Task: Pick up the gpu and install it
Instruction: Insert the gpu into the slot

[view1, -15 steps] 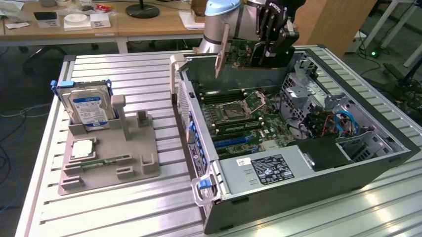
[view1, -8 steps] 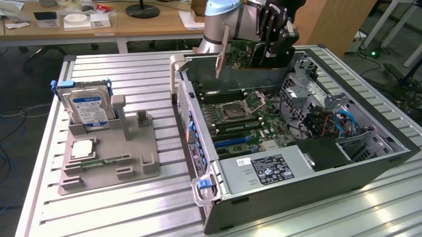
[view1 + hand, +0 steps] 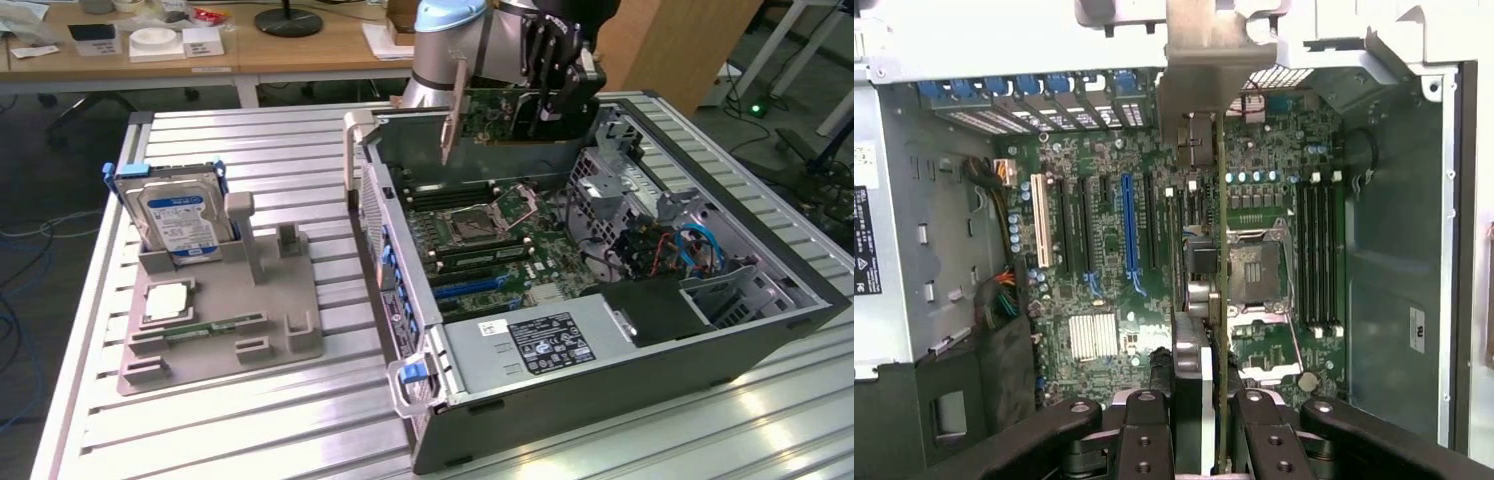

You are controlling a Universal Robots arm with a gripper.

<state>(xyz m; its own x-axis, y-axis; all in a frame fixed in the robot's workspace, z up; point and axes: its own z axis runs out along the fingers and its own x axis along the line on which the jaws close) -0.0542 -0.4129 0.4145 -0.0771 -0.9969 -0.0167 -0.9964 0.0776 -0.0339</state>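
The tool (image 3: 550,92) is clamping the gpu (image 3: 501,118) by its upper edge and holding it upright above the open computer case (image 3: 747,330), over the card slots and CPU socket area. The card is hanging clear of the motherboard (image 3: 1104,260) inside the case, its metal bracket pointing down. The case is lying on the worktop (image 3: 267,420).

Exterior view high, oblique over table (image 3: 240,430); wrist view close above shared motherboard (image 3: 514,250) (image 3: 1104,290), lens downward.
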